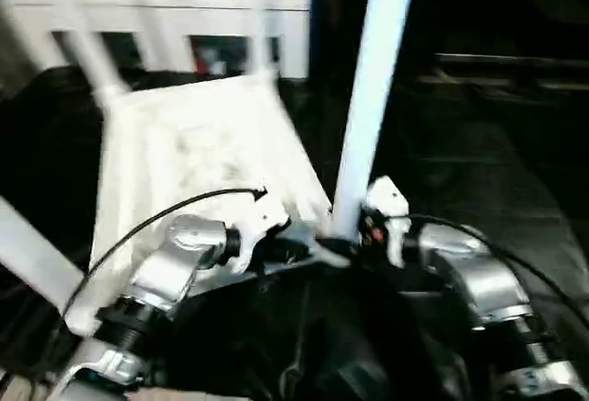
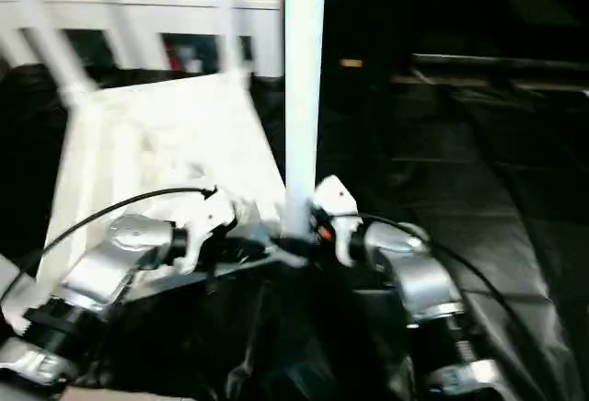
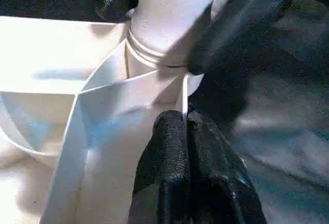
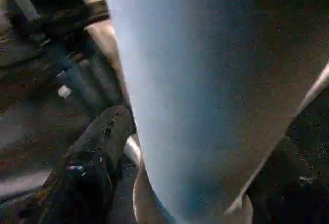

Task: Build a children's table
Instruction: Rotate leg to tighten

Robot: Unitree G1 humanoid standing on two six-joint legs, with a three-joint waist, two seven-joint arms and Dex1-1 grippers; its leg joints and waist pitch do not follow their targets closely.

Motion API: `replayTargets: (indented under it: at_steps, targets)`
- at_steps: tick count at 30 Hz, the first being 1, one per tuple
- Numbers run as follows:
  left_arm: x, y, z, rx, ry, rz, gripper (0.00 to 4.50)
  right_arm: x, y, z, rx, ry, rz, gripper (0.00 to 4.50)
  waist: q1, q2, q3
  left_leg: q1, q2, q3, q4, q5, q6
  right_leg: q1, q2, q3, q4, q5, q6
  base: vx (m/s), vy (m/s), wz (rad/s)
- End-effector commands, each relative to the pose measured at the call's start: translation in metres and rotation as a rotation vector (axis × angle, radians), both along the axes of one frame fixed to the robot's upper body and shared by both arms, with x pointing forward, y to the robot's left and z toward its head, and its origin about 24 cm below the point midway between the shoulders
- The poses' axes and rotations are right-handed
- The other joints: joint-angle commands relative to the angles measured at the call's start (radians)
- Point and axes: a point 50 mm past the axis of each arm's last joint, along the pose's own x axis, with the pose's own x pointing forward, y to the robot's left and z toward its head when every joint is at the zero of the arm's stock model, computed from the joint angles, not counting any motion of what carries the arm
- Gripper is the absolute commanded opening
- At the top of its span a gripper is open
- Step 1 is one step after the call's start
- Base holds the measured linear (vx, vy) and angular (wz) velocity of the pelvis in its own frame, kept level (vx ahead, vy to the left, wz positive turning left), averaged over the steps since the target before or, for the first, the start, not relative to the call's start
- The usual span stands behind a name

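Both silver forearms (image 1: 175, 272) sit nearest, w/ upside-down table top (image 1: 202, 153) just beyond on dark floor. L gripper (image 3: 187, 126) pinches top's corner wall; R gripper (image 4: 200, 183) spread around upright leg (image 1: 373, 97) in that corner socket.

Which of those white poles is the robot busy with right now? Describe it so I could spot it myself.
Find the upside-down white table top lying on the black cover. At its near right corner one leg stands almost straight up, between the robot's two end effectors. The other legs lean off at the far and left corners; this one is nearer and looks thicker than the far two.
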Motion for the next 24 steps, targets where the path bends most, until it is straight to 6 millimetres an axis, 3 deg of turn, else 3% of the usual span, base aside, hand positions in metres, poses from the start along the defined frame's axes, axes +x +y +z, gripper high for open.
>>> replayTargets:
  at_steps: [1,3,4,8,16,20,21,24]
  targets:
    - [-0.001,-0.014,0.02,-0.077,-0.072,-0.091,0.0,-0.018,0.014,-0.016,-0.007,0.104,0.154,2.82,0.005,-0.001,-0.066,0.014,0.071,-0.025,-0.075,-0.206,0.071,0.045,-0.075,0.072,-0.063,-0.22,-0.231,0.0,0.0,0.0]
    - [-0.001,-0.013,0.02,-0.078,-0.064,-0.105,0.0,-0.021,0.013,-0.016,-0.013,0.112,0.19,2.82,0.011,-0.001,-0.064,0.02,0.071,-0.023,-0.077,-0.218,0.059,0.041,-0.074,0.074,-0.066,-0.24,-0.23,0.0,0.0,0.0]
    - [-0.001,-0.013,0.02,-0.077,-0.06,-0.111,0.0,-0.022,0.013,-0.016,-0.015,0.116,0.2,2.57,0.012,-0.001,-0.065,0.018,0.072,-0.023,-0.078,-0.216,0.054,0.042,-0.075,0.075,-0.064,-0.241,-0.23,0.0,0.0,0.0]
    - [-0.003,-0.01,0.02,-0.069,-0.045,-0.143,0.0,-0.026,0.012,-0.016,-0.026,0.134,0.262,2.27,0.014,-0.003,-0.067,0.013,0.071,-0.023,-0.077,-0.201,0.055,0.046,-0.076,0.076,-0.061,-0.234,-0.225,0.0,0.0,0.0]
    - [-0.001,-0.006,0.019,-0.051,-0.041,-0.139,0.0,-0.029,0.011,-0.017,-0.031,0.133,0.282,2.05,0.018,-0.004,-0.067,0.011,0.07,-0.023,-0.076,-0.191,0.059,0.046,-0.077,0.075,-0.062,-0.242,-0.222,0.0,0.0,0.0]
    - [0.008,-0.011,0.02,-0.057,-0.086,-0.009,0.0,-0.02,0.018,-0.021,0.013,0.099,0.103,2.0,0.018,-0.004,-0.064,0.014,0.071,-0.023,-0.078,-0.208,0.046,0.041,-0.077,0.077,-0.067,-0.27,-0.216,0.0,0.0,0.0]
    - [0.011,-0.015,0.021,-0.061,-0.1,0.038,0.0,-0.014,0.022,-0.022,0.036,0.076,0.003,2.0,0.015,-0.007,-0.062,0.013,0.068,-0.024,-0.079,-0.234,0.033,0.043,-0.078,0.074,-0.071,-0.318,-0.207,0.0,0.0,0.0]
    - [0.012,-0.018,0.022,-0.061,-0.111,0.084,0.0,-0.012,0.028,-0.024,0.051,0.064,-0.07,1.98,0.002,-0.009,-0.059,0.01,0.066,-0.029,-0.081,-0.272,0.015,0.042,-0.079,0.072,-0.079,-0.408,-0.172,0.0,0.0,0.0]
